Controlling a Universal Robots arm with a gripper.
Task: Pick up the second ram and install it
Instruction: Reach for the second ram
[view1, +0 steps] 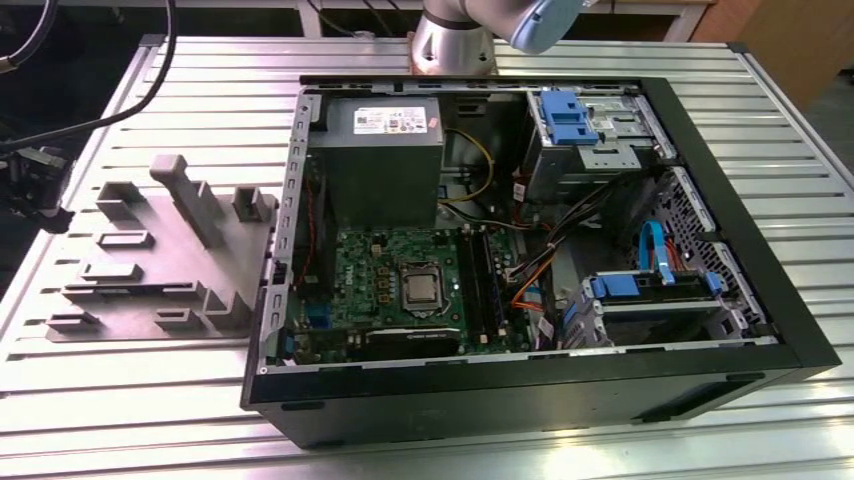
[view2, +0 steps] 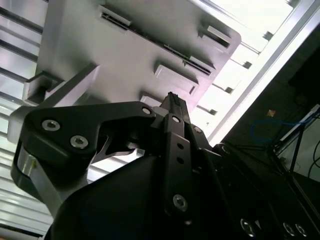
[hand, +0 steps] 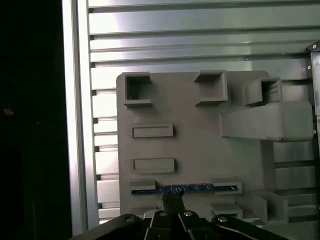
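1. End effector (hand: 173, 196): fingertips drawn close together, no gap that I can make out and nothing held between them.
2. Second ram (hand: 200, 188): thin blue-black stick standing on edge in the grey plastic fixture (hand: 200, 145), cradled between two small end blocks. It sits in the holder row closest to my fingertips.
3. Key relation: in the first wrist view my fingertips line up over the ram's upper edge, near its mid-length and a little toward the worktop-edge end. The stick lies crosswise to my fingers. In the second wrist view my tip hangs clear of the fixture's face, so I judge I am above the ram, not on it.
4. Long axis: parallel to the slats of the aluminium worktop (hand: 200, 35). One end points toward the worktop's edge rail (hand: 80, 125). The other points toward the side with the fixture's tall block (hand: 270, 120) and the computer case.
5. Exterior view: the fixture lies flat on the worktop, just beside the open computer case (view1: 534, 400), on the exterior view's left of it.
6. Status, as I judge it: ram not yet lifted and still seated in its holder.
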